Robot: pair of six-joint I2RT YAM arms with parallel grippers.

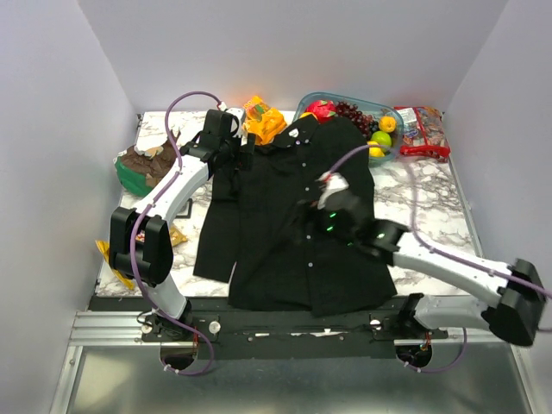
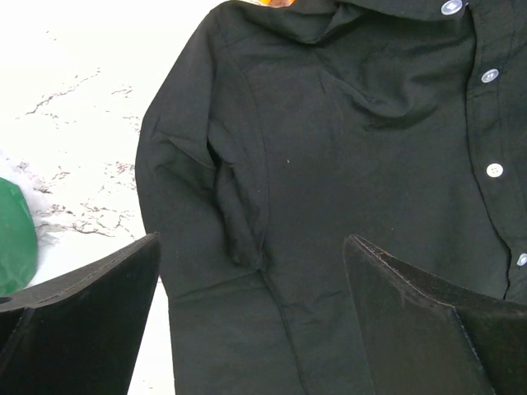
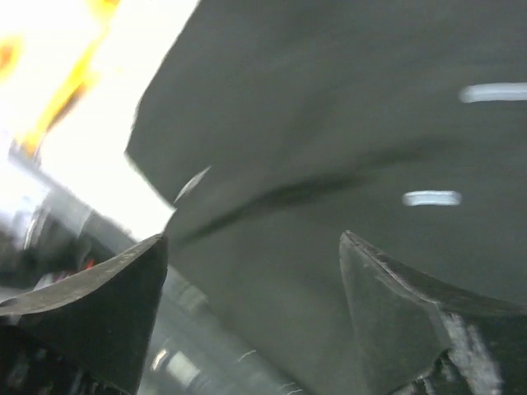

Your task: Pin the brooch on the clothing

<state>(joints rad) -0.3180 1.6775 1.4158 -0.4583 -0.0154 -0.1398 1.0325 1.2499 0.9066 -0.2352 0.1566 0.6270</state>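
We see the left gripper (image 2: 251, 243) with jaws spread wide, nothing between them, over the shoulder and sleeve of the black shirt (image 1: 267, 224). The right gripper (image 3: 253, 239) is likewise agape above the shirt front, its view blurred. The shirt lies flat on the marble table (image 1: 431, 207). We cannot pick out the brooch. Print on the red packet (image 1: 421, 131) is too small to read.

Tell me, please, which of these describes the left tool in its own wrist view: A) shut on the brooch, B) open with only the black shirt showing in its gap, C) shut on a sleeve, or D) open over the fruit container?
B: the left tool stands wide open, and only the black shirt shows in the gap, with nothing held.
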